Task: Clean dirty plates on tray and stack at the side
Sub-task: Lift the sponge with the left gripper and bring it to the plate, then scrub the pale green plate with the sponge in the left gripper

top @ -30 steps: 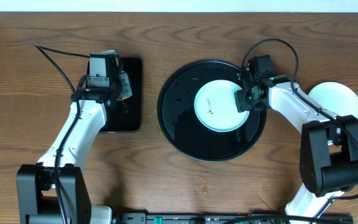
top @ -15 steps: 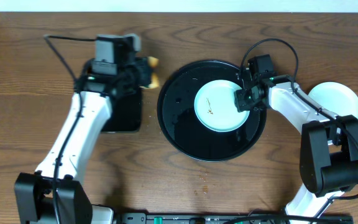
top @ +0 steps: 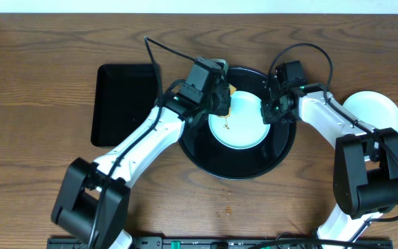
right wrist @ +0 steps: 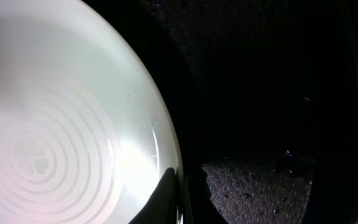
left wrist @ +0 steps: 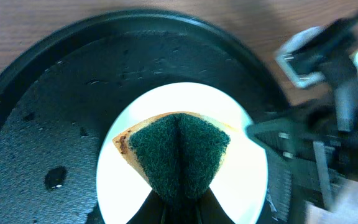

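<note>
**One plate on the tray, one aside**

A pale mint-blue plate (top: 246, 130) lies flat in the middle of the tray (top: 240, 164), near the centre of the frame; a small brown smear is on its left part; the tray is round, glossy black, low-rimmed and wet with drops; a second pale plate (top: 382, 111) lies flat at the right edge, apart from the tray.

Overhead the light falls even and soft, with only faint shadows beside the arms on the wooden table (top: 40, 41) and a pale sheen on the glossy tray (top: 233, 162). In the left wrist view the plate (left wrist: 120, 186) is blown out white around a crisp sponge (left wrist: 179, 152), and the right side smears into blur. The right wrist view is harsh: glare on the plate, tray near black.
</note>
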Motion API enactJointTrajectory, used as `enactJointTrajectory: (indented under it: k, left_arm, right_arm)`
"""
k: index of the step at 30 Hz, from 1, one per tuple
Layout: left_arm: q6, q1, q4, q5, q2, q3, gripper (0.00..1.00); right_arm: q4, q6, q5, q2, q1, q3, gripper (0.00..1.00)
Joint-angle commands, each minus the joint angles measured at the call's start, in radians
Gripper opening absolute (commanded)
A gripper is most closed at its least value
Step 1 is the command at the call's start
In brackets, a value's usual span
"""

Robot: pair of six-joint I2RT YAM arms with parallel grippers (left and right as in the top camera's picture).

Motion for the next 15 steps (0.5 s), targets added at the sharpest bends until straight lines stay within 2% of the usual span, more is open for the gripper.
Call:
enactJointTrajectory:
  k: [1,15]
  left_arm:
    - [-0.013,0.000,-0.003,-0.066,0.031,0.014,0.08]
    - [-0.009,-0.003,0.032,-0.066,0.231,0.014,0.08]
  right_arm:
    - [0.004,0.015,-0.023,0.005,-0.010,-0.008,0.02]
    - [0.087,0.015,-0.023,0.005,0.010,-0.063,0.01]
